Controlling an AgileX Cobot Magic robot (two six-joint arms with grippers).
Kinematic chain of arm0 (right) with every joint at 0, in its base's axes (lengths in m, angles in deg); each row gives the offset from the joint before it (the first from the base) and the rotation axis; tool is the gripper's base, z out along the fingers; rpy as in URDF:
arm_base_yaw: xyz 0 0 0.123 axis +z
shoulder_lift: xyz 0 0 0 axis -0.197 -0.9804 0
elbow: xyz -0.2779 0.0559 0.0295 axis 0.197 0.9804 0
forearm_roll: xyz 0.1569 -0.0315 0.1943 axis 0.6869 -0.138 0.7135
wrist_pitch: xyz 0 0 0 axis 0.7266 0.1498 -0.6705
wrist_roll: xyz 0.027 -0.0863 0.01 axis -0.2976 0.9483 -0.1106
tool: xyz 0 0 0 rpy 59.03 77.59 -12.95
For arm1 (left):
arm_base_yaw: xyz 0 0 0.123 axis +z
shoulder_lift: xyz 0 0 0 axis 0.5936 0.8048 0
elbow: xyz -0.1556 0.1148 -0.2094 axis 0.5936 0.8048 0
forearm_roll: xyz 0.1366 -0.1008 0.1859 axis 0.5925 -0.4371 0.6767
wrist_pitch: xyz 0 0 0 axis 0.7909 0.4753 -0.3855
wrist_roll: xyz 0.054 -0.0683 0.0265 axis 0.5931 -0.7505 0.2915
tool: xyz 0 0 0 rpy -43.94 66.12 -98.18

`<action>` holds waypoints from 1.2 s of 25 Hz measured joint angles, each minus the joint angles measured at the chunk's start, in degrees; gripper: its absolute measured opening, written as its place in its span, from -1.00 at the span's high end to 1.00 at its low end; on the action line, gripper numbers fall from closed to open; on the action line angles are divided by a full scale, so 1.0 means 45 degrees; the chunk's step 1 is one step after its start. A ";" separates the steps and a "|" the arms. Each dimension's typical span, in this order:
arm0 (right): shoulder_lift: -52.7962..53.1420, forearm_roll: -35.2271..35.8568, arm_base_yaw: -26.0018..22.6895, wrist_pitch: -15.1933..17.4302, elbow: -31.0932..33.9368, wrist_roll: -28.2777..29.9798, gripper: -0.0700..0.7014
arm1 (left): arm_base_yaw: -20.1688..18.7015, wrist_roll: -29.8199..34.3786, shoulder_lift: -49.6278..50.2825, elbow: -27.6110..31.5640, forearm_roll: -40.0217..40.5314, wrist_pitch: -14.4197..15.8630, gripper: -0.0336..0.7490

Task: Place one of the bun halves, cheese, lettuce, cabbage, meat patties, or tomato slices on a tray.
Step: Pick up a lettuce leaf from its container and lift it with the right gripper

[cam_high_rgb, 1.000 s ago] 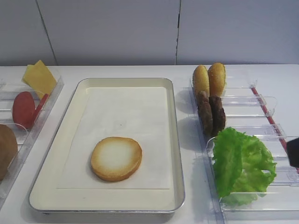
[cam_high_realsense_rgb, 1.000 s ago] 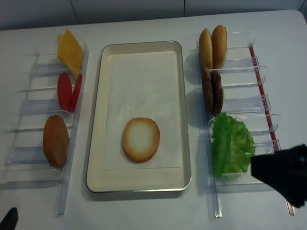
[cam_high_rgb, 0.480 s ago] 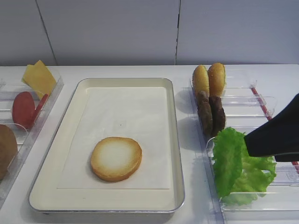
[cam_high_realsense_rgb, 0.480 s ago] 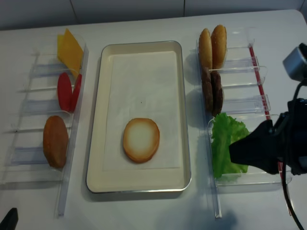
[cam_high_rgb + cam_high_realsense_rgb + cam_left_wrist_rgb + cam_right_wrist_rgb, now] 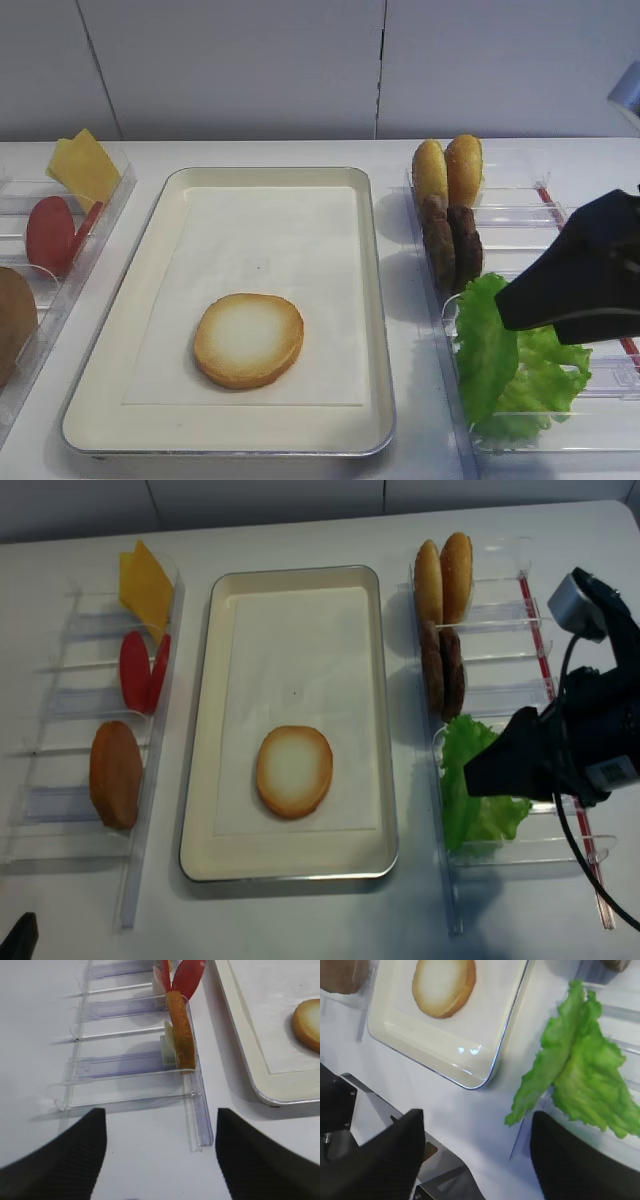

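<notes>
One white tabletop [image 5: 400,290], seemingly matte.

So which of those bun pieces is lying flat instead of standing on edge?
The bun half on the tray, pale toasted face up. The two bun halves in the right-hand rack and the one in the left rack stand on edge.

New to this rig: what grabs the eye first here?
The lone bun half, pale face up, sits on the white paper near the front of the tray. Right of the tray, the right gripper, fingers apart, hangs over the bright green lettuce in its clear bin.
</notes>
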 joint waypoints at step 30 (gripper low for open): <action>-0.2540 -0.2744 0.2734 -0.2403 -0.1391 -0.3276 -0.14 | -0.0054 -0.0020 0.0000 0.0000 0.0024 0.0000 -0.29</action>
